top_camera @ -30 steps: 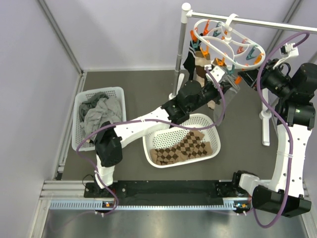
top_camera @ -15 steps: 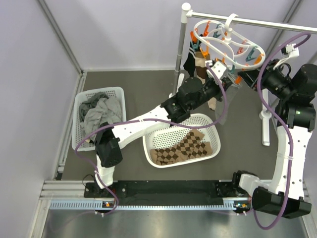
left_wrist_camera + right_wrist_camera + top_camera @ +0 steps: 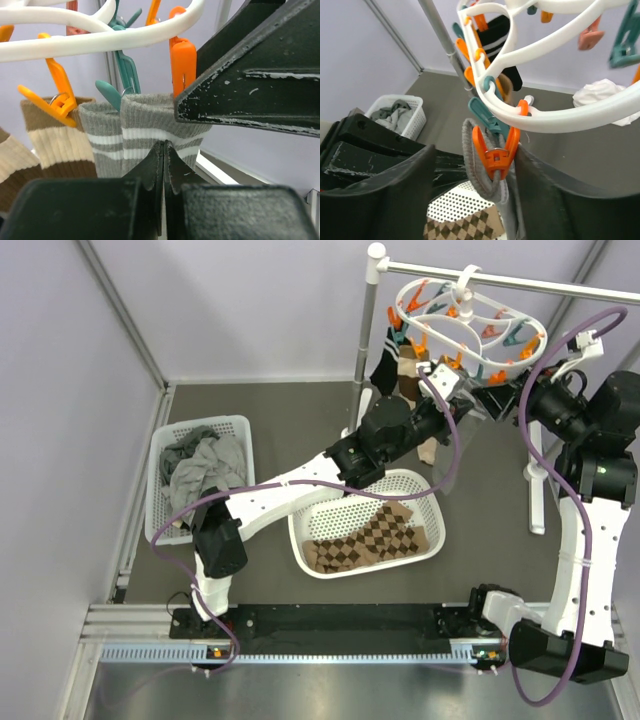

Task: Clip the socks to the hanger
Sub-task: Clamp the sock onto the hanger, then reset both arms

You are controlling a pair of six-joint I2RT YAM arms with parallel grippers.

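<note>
The white hanger [image 3: 470,325] hangs from the rail, its ring [image 3: 560,117] just above my right gripper. An orange peg [image 3: 495,150] is clamped on the cuff of a grey sock [image 3: 472,165]. My right gripper [image 3: 476,150] is open, one finger on each side of that peg. My left gripper [image 3: 164,150] is shut on the same grey sock [image 3: 150,120] just below its striped cuff. Another grey sock [image 3: 100,130] and a tan sock [image 3: 57,145] hang pegged beside it. A black sock [image 3: 385,365] hangs at the hanger's left end.
A white basket [image 3: 238,425] at the left holds a heap of grey garments. A second basket [image 3: 425,485] under the hanger holds a brown diamond-patterned cloth [image 3: 365,538]. The rail's upright pole [image 3: 362,340] stands just left of the hanger.
My right gripper has opened and let go of the orange peg, which now grips the grey sock. The hanger has swung up and to the right. The left gripper stays shut.
</note>
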